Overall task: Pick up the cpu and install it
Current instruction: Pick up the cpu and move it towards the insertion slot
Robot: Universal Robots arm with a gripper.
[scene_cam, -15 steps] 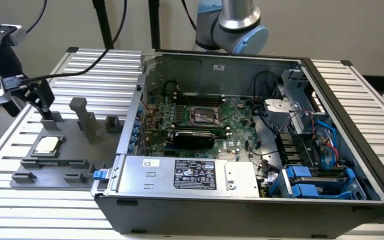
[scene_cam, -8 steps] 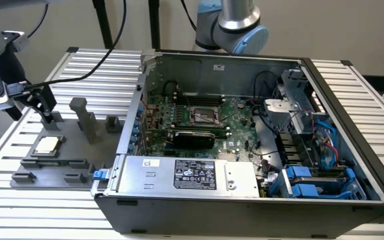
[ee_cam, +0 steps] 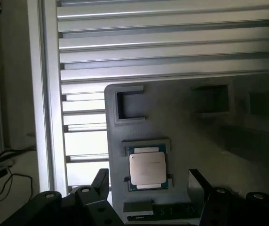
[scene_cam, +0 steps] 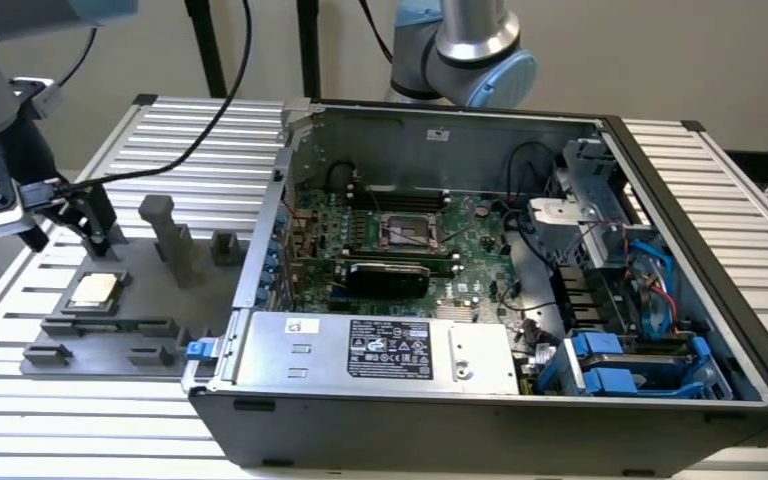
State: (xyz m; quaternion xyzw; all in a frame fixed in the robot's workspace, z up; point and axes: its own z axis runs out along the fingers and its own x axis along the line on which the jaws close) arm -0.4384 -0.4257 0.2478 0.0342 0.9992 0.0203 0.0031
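The cpu (scene_cam: 96, 290), a flat square chip with a silvery top, lies in a recess of the grey fixture plate (scene_cam: 117, 330) at the exterior view's left. In the wrist view the cpu (ee_cam: 147, 169) sits framed between my two dark fingertips. My gripper (scene_cam: 77, 222) hangs open just above and behind the chip, holding nothing. The black socket (scene_cam: 408, 234) with its metal frame sits on the motherboard inside the open computer case (scene_cam: 491, 400).
Grey upright blocks (scene_cam: 171, 235) stand on the fixture plate beside the chip. The case wall (scene_cam: 277, 200) rises to the exterior view's right of the fixture. A black cable (scene_cam: 211, 110) drapes over the slatted aluminium table (scene_cam: 744, 230). A second arm's base (scene_cam: 471, 50) stands behind the case.
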